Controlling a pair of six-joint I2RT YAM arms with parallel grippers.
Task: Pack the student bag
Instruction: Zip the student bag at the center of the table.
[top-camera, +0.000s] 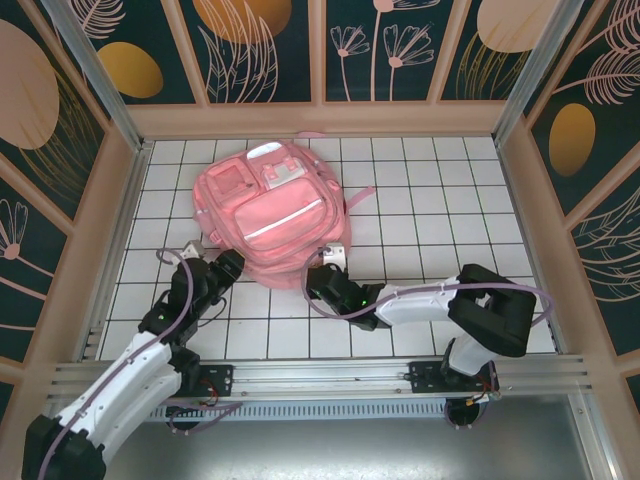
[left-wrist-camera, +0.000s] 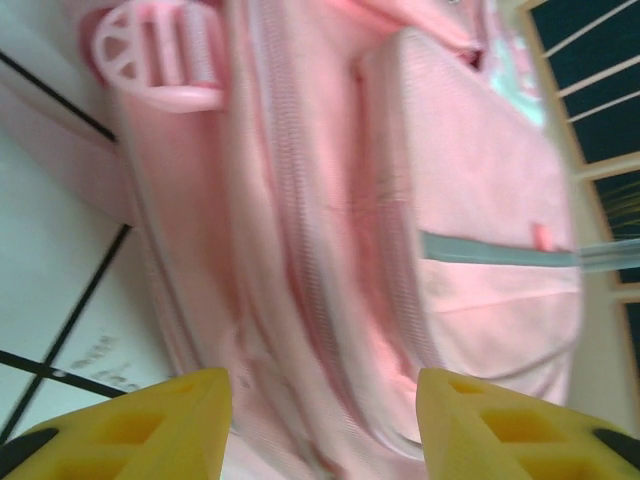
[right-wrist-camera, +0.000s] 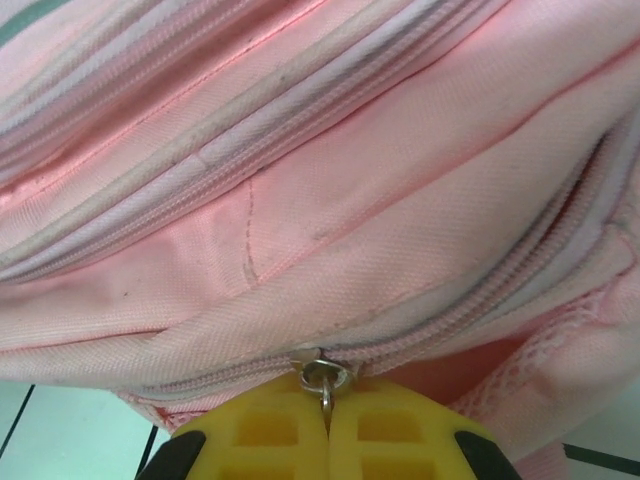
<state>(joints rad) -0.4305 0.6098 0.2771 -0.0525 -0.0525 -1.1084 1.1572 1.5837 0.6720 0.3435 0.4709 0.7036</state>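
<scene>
White gridded table (top-camera: 420, 200), pink student bag (top-camera: 265, 215) lying on it

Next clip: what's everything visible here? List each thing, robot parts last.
bag: one, pink, left-centre of the table
zipper pull: one, silver, on the bag's near edge
buckle: one, pink, on the bag
table: one, white with a dark grid, under the bag
walls: dark with tan plant patterns, around the table
left end effector: one, yellow fingers, open, at the bag's near-left edge
right end effector: one, yellow fingers, shut on the zipper pull
</scene>
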